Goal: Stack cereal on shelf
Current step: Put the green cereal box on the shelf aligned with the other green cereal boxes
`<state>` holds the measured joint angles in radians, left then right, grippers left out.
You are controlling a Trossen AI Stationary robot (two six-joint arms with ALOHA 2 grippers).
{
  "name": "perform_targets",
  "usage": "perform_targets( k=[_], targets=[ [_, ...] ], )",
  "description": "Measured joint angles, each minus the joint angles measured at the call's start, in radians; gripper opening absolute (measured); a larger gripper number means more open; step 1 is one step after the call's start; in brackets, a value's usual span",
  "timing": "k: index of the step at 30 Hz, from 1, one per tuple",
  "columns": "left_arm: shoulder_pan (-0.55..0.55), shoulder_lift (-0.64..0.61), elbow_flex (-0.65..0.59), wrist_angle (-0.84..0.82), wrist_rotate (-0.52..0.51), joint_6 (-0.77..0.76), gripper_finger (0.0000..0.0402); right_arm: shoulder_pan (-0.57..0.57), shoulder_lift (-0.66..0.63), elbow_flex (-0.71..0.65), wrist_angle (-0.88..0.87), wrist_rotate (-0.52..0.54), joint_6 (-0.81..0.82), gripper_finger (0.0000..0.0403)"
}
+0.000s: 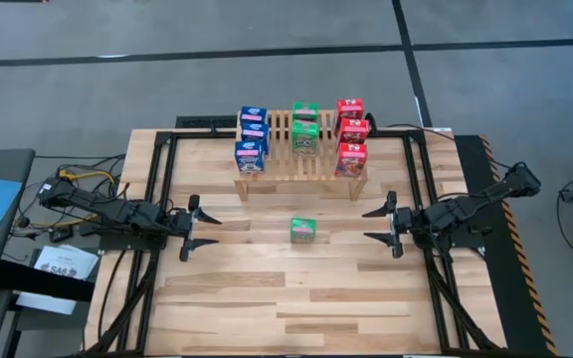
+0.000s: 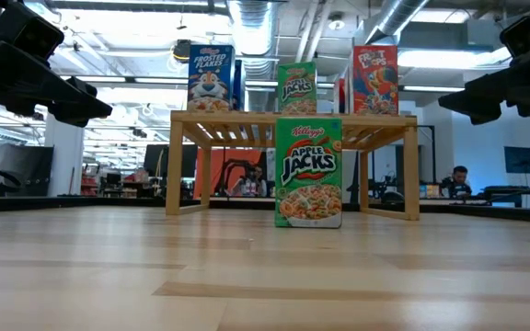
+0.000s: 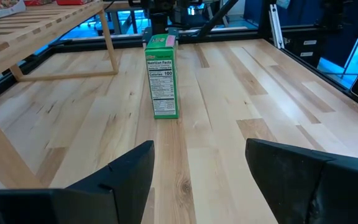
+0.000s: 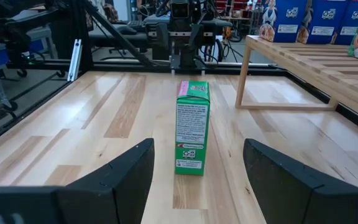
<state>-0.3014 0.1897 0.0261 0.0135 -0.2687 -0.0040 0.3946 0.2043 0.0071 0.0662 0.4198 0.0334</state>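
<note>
A green cereal box [image 1: 303,230] stands upright on its base on the tabletop, in front of the slatted wooden shelf [image 1: 300,159]. On the shelf stand three blue boxes [image 1: 252,139] at the left, two green boxes [image 1: 304,124] in the middle and three red boxes [image 1: 351,134] at the right. My left gripper [image 1: 203,228] hovers open to the left of the lone green box [image 3: 161,76], pointing at it. My right gripper [image 1: 378,225] hovers open to its right, also facing the box [image 4: 191,127]. Both are well apart from it.
The shelf stands on short legs [image 2: 183,165] toward the table's far edge. A black frame [image 1: 157,179] runs along the table's sides. Bare wood [image 1: 296,298] stretches from the green box to the near edge. People and desks show in the room beyond [image 2: 455,179].
</note>
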Motion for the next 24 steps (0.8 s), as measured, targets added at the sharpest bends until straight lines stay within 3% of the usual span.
perform_targets(
  k=[12, 17, 24],
  targets=[
    [0.000, 0.000, 0.000, 0.000, -0.001, 0.000, 0.0244, 0.000, 0.000, 0.000, 0.000, 0.000, 0.000, 0.0271],
    [0.001, 0.000, 0.000, 0.008, -0.111, 0.019, 0.0244, 0.000, 0.000, 0.000, 0.000, 0.000, 0.001, 0.0271],
    [0.001, 0.000, 0.000, 0.035, -0.121, -0.065, 0.0244, 0.000, 0.000, 0.000, 0.000, 0.000, 0.002, 0.0271]
  ],
)
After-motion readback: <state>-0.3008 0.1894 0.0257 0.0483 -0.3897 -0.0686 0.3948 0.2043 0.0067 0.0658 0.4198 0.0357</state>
